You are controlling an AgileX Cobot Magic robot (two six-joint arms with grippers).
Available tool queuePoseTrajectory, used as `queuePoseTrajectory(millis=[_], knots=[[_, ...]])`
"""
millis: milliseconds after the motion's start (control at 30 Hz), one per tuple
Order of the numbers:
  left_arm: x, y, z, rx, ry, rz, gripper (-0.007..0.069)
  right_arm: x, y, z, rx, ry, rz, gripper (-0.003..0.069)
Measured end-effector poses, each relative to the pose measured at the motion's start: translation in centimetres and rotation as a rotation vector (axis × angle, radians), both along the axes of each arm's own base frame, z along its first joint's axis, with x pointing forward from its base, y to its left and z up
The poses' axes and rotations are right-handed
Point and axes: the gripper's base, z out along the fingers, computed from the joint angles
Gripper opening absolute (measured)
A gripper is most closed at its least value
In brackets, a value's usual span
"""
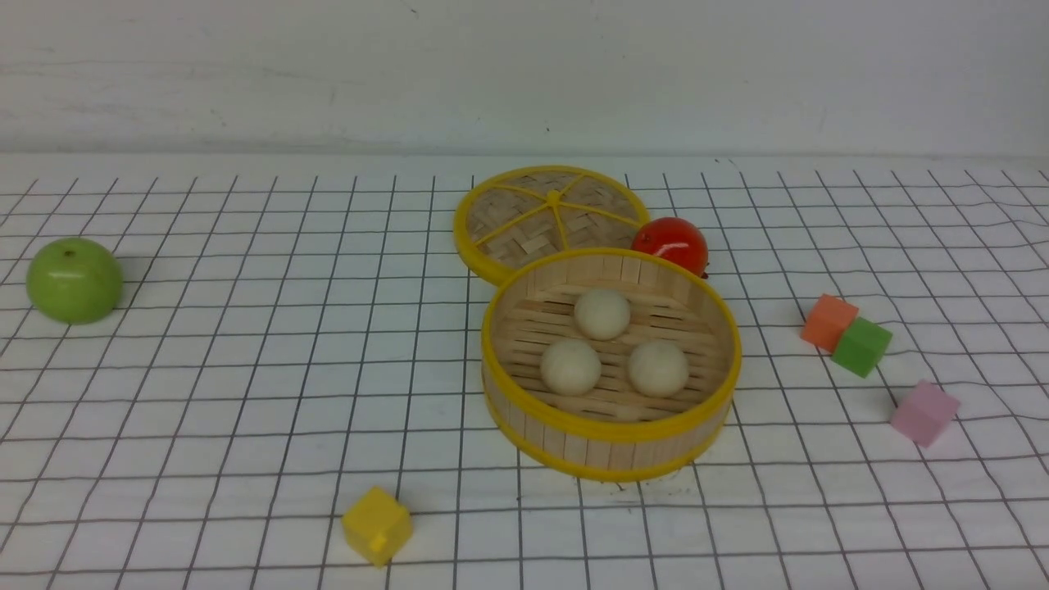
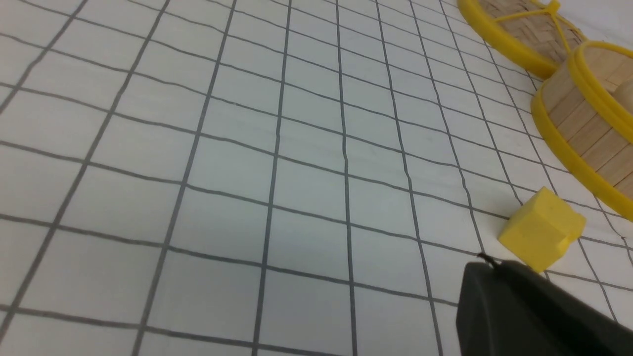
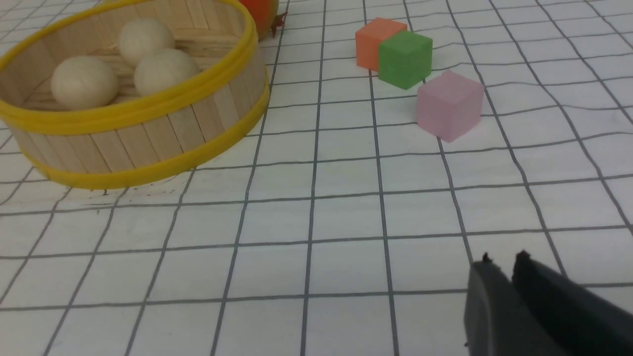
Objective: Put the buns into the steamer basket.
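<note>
All 3 buns (image 1: 602, 313) sit inside the basket (image 1: 610, 432) mid-tabletop; left gripper (image 2: 487, 262) closed and empty, right gripper (image 3: 502, 259) barely parted, empty.

cream buns (image 1: 602, 313), yellow-rimmed steamer basket (image 1: 610, 430)

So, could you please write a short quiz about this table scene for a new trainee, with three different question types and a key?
1. True or false: all three buns lie inside the steamer basket.
2. Which cube touches the orange cube? A) the pink cube B) the green cube C) the yellow cube
3. Fill in: the red tomato sits behind the basket, next to the flat woven ____.

Key: 1 true; 2 B; 3 lid.
</note>
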Motion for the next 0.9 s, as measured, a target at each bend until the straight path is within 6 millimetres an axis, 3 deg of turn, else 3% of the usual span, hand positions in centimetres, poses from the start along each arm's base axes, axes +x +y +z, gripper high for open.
queuePoseTrajectory(millis=[900], knots=[[0.0,0.0,0.0,0.0,0.0,0.0,-0.0011,0.0,0.0,0.0,0.0,0.0,0.0,0.0096]])
